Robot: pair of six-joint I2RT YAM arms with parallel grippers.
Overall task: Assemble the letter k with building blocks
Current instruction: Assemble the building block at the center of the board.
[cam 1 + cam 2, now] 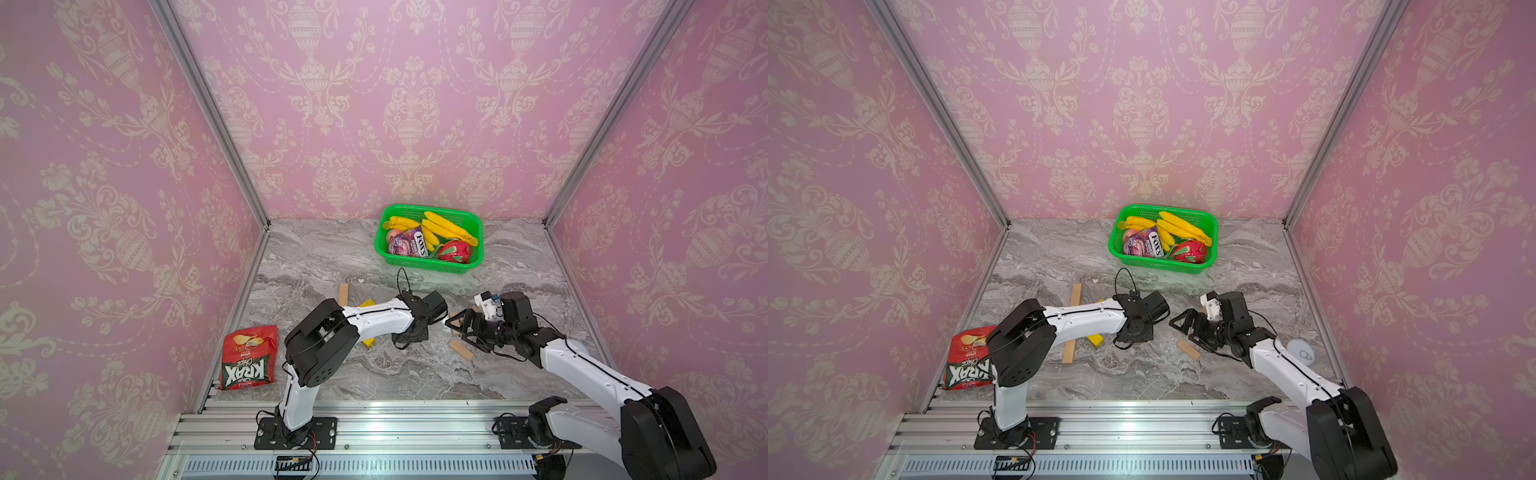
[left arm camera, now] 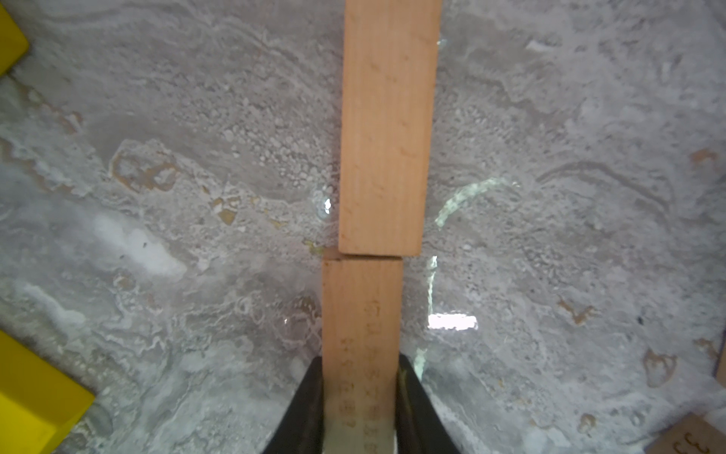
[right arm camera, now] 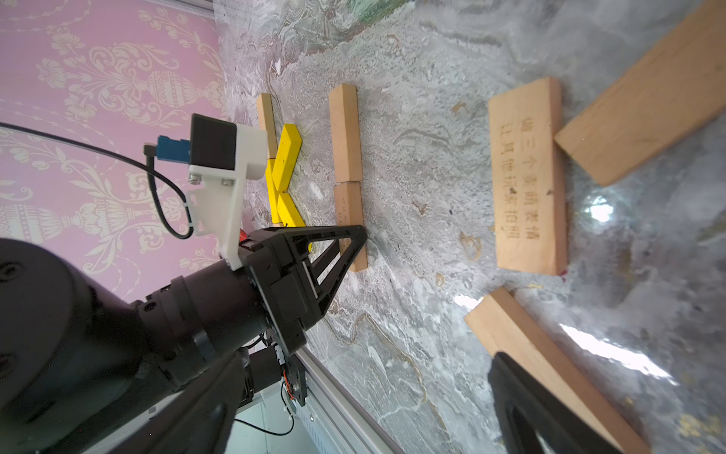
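Note:
In the left wrist view my left gripper (image 2: 361, 397) is shut on a tan wooden building block (image 2: 361, 306) lying flat on the marble. Its far end butts against a second wooden block (image 2: 387, 125), slightly offset. The right wrist view shows this pair (image 3: 345, 133) beside a yellow-and-wood letter k (image 3: 286, 157). In both top views my left arm covers most of that k; a wood bar (image 1: 343, 294) and a yellow end (image 1: 1095, 340) stick out. My right gripper (image 1: 459, 334) hangs open just right of the left one, over loose wooden blocks (image 3: 528, 177).
A green basket (image 1: 424, 264) with bananas, a candy bag and a red fruit stands at the back. A red chips bag (image 1: 248, 357) lies front left. One loose wood block (image 1: 1188, 350) lies under my right wrist. A white round object (image 1: 1301, 352) sits by the right wall.

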